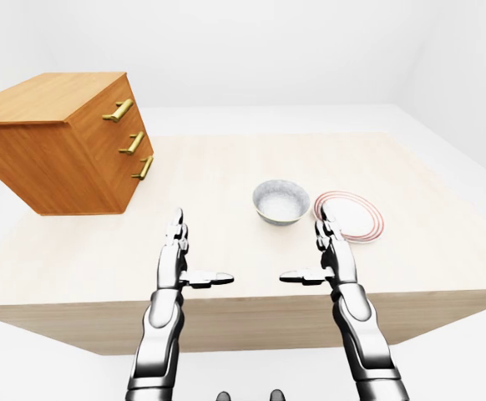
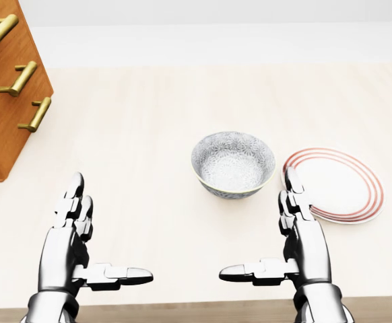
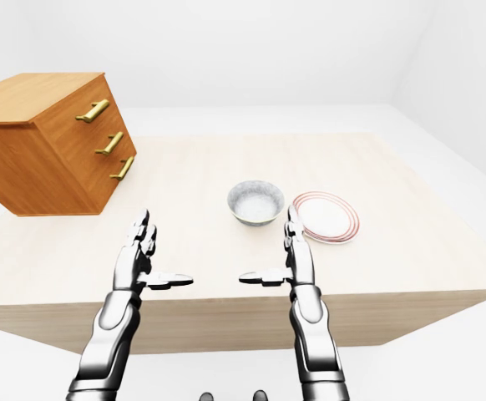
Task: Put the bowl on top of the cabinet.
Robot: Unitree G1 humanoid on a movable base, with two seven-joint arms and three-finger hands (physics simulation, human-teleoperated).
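A grey patterned bowl (image 2: 233, 163) sits upright on the pale wooden table (image 2: 149, 121), a little right of the middle in the head view. The wooden cabinet (image 1: 55, 142) with three brass handles stands on the table at the upper left, its flat top bare. My left hand (image 2: 105, 232) is open near the bottom left of the head view, thumb pointing inward. My right hand (image 2: 260, 225) is open at the bottom right, its fingers just below and right of the bowl, not touching it. Both hands hold nothing.
A white plate (image 2: 337, 185) with red rings lies flat just right of the bowl, close beside my right hand's fingertips. The table's near edge (image 1: 243, 305) runs just under my wrists. White floor and walls surround the table.
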